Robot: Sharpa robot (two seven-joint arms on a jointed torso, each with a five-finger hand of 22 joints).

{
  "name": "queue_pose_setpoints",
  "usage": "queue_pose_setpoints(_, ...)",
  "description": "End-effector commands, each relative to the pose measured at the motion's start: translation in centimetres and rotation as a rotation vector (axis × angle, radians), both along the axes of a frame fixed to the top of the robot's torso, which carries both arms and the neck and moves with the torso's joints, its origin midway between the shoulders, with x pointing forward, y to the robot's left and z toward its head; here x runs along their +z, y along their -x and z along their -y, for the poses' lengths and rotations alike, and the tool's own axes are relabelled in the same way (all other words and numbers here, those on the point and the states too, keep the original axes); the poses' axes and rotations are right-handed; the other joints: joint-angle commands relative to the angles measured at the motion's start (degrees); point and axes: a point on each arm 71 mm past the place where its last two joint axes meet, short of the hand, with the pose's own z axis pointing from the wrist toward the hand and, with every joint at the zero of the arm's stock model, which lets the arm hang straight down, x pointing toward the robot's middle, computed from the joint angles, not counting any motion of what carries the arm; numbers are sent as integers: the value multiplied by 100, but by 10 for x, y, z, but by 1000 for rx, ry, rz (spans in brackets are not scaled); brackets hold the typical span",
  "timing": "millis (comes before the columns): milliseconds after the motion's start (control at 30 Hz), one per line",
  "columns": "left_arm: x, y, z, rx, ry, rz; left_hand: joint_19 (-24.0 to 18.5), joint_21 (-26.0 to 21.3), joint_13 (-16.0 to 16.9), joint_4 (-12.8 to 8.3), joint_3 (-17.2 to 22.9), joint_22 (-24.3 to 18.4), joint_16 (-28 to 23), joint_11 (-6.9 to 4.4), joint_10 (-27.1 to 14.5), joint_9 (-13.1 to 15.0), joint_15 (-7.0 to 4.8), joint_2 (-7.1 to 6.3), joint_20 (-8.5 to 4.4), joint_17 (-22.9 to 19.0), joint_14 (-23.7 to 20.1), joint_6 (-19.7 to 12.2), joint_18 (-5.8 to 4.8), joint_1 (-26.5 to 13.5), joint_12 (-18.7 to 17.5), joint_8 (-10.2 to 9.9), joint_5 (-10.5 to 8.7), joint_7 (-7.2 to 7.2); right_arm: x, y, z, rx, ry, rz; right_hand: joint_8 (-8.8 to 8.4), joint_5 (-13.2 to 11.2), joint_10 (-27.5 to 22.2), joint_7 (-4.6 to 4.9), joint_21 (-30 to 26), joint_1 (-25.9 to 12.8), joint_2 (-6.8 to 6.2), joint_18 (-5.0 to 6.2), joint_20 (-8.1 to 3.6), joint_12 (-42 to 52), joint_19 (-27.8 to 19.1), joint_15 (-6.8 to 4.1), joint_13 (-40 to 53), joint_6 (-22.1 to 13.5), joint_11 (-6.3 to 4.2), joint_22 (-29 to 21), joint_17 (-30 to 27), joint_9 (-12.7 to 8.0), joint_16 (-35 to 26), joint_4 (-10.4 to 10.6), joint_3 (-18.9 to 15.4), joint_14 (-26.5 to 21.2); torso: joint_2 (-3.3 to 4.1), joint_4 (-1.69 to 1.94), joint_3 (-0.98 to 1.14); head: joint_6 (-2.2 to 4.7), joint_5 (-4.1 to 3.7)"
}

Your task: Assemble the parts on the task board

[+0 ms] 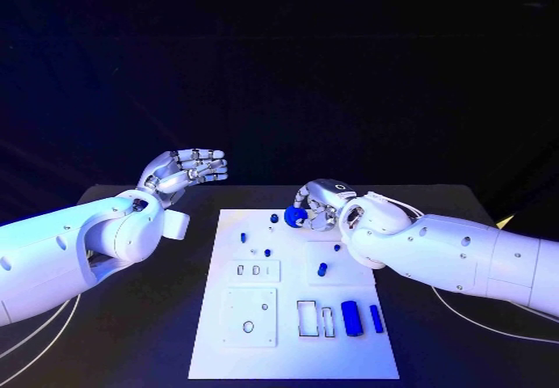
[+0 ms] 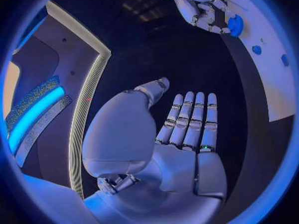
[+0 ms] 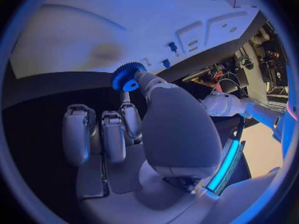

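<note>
I have the right hand (image 1: pixel 321 206) over the far edge of the task board (image 1: pixel 292 356), and it holds a blue gear (image 1: pixel 295 217) pinched between the thumb and a finger; in the right wrist view the gear (image 3: pixel 127 76) sits at the fingertips with its toothed rim clear to see and its flat face turned toward the camera. The left hand (image 1: pixel 187 171) is raised beyond the far left corner of the board, off the plate, with fingers apart and nothing in it; the left wrist view shows its palm (image 2: pixel 181 139) bare. What matters for my next move is where the gear must go. It hangs over the far part of the board, close to a small blue peg (image 1: pixel 274 217) that stands just beside it toward the left edge, and I judge that this peg, or one of the small holes near it, is the seat. I cannot tell from here whether the gear's hole is in line with the peg. The other parts, a long blue block (image 1: pixel 350 317) and a thin blue bar (image 1: pixel 376 318), lie near the near right corner, well apart from the hand. The right hand is clearly the nearer one, so I would let it lower the gear.
</note>
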Motion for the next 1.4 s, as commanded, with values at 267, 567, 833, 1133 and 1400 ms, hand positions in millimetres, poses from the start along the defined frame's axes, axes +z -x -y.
queue_pose_setpoints(267, 1, 1, 8, -33, 13, 2, -9, -40, 0, -5, -24, -14, -12, 4, -18, 11, -21, 28, -1, -7, 46, -9, -93, 9, 2, 24, -4, 434, -4, 5, -36, 35, 28, 51, 66, 48, 52, -51, 26, -67, -3, -50, -11, 9, 26, -25, 48, 54, 6, 610, 1195, 36, 20, -4, 78, 526, 12, 13, -11, 7, -11)
queue_pose_setpoints(567, 2, 2, 14, -44, 15, 1, -9, -42, 1, -6, -23, -16, -13, 3, -15, 12, -22, 30, -1, -8, 50, -7, -94, 12, 4, 27, -4, 433, -16, 7, -52, 49, 41, 24, 53, 56, 50, -43, 25, -86, -15, -50, -11, 6, 26, -22, 47, 32, 12, 612, 1198, 30, 20, -5, 100, 527, 14, 10, -4, -22, 6)
queue_pose_setpoints(833, 2, 2, 16, -49, 16, 1, -9, -42, 1, -6, -23, -16, -13, 3, -15, 12, -22, 30, -1, -8, 50, -7, -94, 12, 4, 27, -4, 433, -22, 9, -60, 60, 48, 8, 44, 60, 53, -37, 27, -98, -26, -51, -11, 8, 28, -20, 52, 16, 16, 615, 1198, 25, 21, -8, 114, 527, 10, 2, 4, -52, 28)
queue_pose_setpoints(1133, 2, 2, 17, -50, 15, -1, -13, -50, 2, -8, -19, -22, -15, 2, -13, 13, -22, 36, 0, -10, 56, -5, -97, 18, 6, 30, -3, 432, -27, 6, -61, 55, 60, -1, 33, 62, 49, -29, 39, -118, -37, -55, -9, 4, 37, -15, 49, -1, 23, 629, 1200, 19, 21, -8, 128, 528, 6, 1, 3, -62, 47)
queue_pose_setpoints(1400, 2, 2, 17, -50, 14, -2, -15, -54, 2, -8, -17, -26, -18, 2, -12, 14, -22, 39, 0, -12, 58, -5, -99, 21, 7, 32, -3, 432, -31, 2, -60, 44, 72, -8, -43, 25, -9, 18, 10, -210, -95, -49, 12, -51, 18, 17, -1, -121, 63, 610, 1191, -16, 18, -10, 183, 525, 9, 1, 5, -60, 44)
